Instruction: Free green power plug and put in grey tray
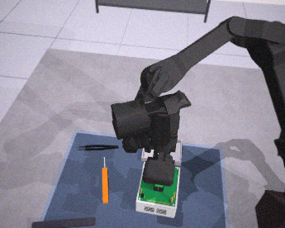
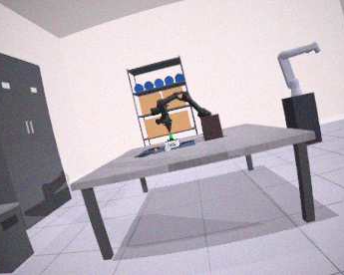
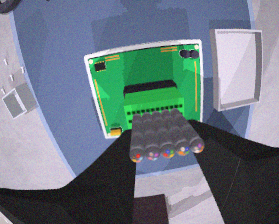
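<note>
Status: the gripper (image 1: 159, 171) (image 2: 171, 133) (image 3: 160, 131) is closed on the green power plug (image 2: 171, 137) (image 3: 152, 104), one finger either side, cables (image 3: 165, 131) running back between the fingers. So the grasp is done.

The plug is over the circuit board (image 1: 168, 194) (image 3: 182, 72), right at the black socket (image 1: 159, 188) (image 3: 149, 88). Can't tell if it's fully out: the wrist view looks down on the plug and hides its underside, and the arm covers it from the top. My read is that it's loosening or just free, not confirmed.

The grey tray (image 1: 179, 154) (image 3: 215, 70) sits just beside the board, on the side facing the table's (image 1: 93, 74) (image 2: 187, 154) (image 3: 275, 115) upper edge in the top view. Nothing in it in the wrist view, so placing isn't done.

Left: finish freeing the plug if it still binds, probably by small rocking rather than a straight pull; lift over the tray wall, lower, let go, back the hand off. Watch for the board coming up with the plug, or cables snagging the tray rim.
</note>
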Motion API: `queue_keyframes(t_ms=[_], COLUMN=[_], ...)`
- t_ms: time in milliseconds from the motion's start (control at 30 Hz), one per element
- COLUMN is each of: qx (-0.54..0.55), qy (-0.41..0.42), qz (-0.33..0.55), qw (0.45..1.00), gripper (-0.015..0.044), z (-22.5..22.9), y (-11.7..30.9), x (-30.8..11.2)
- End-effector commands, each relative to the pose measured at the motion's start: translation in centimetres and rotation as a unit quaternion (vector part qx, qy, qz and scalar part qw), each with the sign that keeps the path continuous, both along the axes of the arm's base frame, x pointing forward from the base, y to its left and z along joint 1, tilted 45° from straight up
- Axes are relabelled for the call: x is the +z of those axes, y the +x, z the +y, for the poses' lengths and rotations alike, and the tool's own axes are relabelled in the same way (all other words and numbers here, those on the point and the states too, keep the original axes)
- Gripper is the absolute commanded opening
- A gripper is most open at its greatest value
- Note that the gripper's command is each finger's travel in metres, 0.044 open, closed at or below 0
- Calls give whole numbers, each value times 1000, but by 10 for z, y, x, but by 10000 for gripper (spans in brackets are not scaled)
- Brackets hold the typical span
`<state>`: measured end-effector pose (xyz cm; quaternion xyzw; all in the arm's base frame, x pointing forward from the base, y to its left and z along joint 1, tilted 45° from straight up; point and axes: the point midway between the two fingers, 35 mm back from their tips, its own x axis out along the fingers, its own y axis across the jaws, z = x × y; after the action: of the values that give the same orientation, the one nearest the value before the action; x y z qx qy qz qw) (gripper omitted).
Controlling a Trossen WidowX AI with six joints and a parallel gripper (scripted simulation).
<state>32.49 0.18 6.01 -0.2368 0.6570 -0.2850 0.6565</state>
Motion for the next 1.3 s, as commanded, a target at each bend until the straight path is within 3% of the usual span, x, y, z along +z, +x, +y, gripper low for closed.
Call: queue_keyframes(t_ms=[0, 300, 633, 933, 1267], qx=[15, 12, 12, 12, 12], qy=[54, -11, -11, -12, -12], qz=[-16, -13, -12, -13, -13], qw=[998, 1000, 1000, 1000, 1000], gripper=[0, 0, 0, 0, 251], z=[6, 15, 20, -1, -1], y=[1, 1, 1, 2, 2], x=[18, 10, 16, -5, -5])
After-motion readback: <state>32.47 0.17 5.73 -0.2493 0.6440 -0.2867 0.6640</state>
